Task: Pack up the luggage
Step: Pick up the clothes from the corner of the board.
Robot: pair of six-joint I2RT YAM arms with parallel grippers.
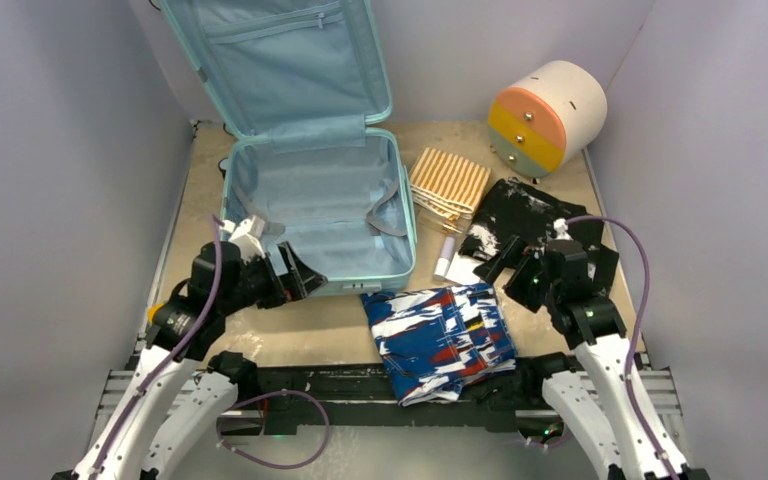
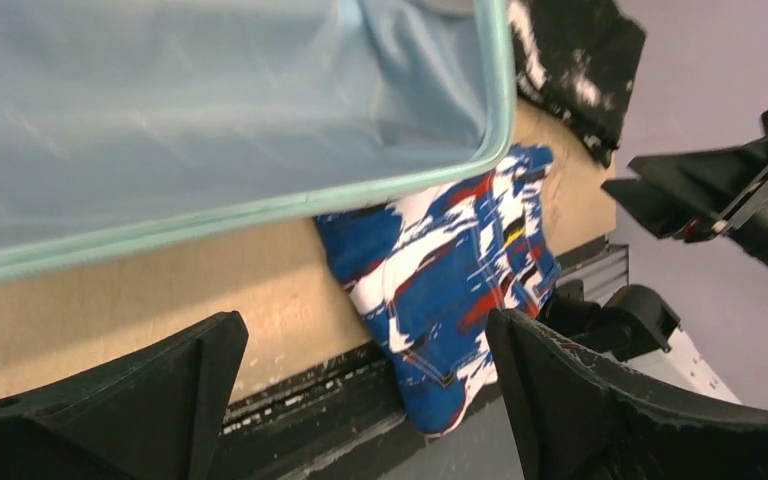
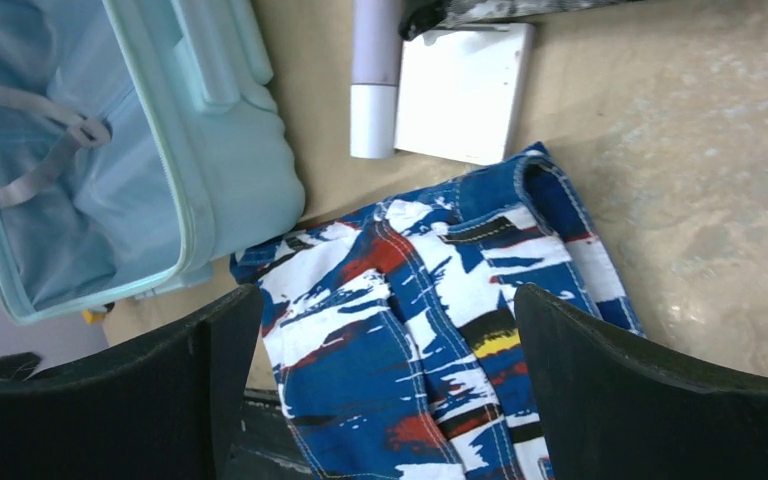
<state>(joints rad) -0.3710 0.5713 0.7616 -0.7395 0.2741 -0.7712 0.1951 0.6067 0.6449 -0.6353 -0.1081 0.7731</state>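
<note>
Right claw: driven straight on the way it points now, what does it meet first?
Probably the folded blue, white and red garment, centred in front of the open right claw; depth unclear.

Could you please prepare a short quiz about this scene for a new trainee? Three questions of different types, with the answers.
1. True or false: the luggage lies open with no clothes inside.
2. Where is the blue patterned garment? A) inside the luggage B) on the table, at its near edge C) held in a gripper
3. Fill in: the left gripper and the right gripper are both ____ and hold nothing.
Key: 1 true; 2 B; 3 open.
</note>
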